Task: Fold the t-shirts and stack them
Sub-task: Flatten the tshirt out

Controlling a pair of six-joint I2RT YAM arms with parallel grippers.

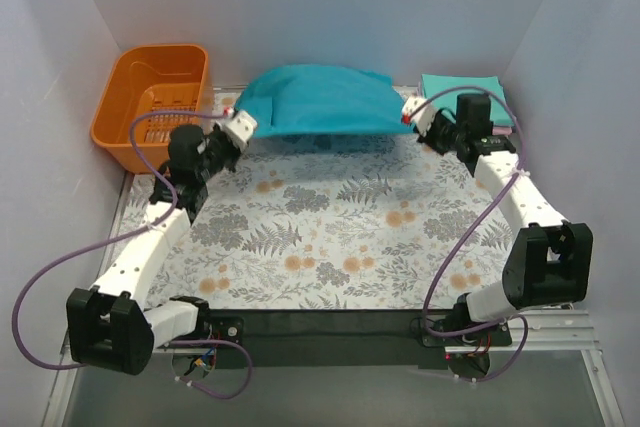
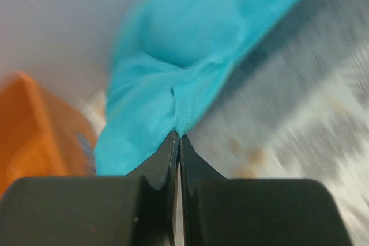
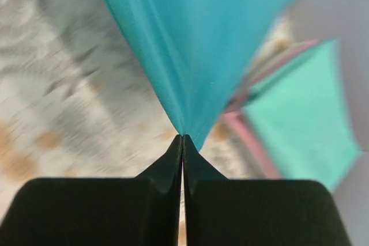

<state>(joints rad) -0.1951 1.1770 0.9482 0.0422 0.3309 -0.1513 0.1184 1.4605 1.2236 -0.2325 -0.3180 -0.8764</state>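
Cloth under tension: the deep teal-blue t-shirt (image 1: 318, 99) hangs spread between both arms, just to the right of the orange basket (image 1: 120, 97) and lifted off the bench (image 1: 330, 237), with its shadow below it.

Left tool (image 1: 243, 125): fingers pressed together on a bunched corner of this shirt, at the end nearest the basket. Right tool (image 1: 410, 112): fingers pinched on the opposite corner, at the end away from the basket. Both wrist views show fabric running right into the closed tips.

Mint-teal t-shirt (image 1: 460, 85): folded, lying well apart from the basket at the opposite far corner of the bench, on top of the pink t-shirt (image 3: 252, 145), of which only an edge shows.

Assessment: the step in hand appears to be laying this shirt out for its fold. Recommended practice:
- hold both corners level so the top edge stays straight;
- bring both arms down together, letting the hanging edge touch first;
- steer clear of the basket rim and the folded pair;
- release only once the cloth lies flat, without wrinkles.
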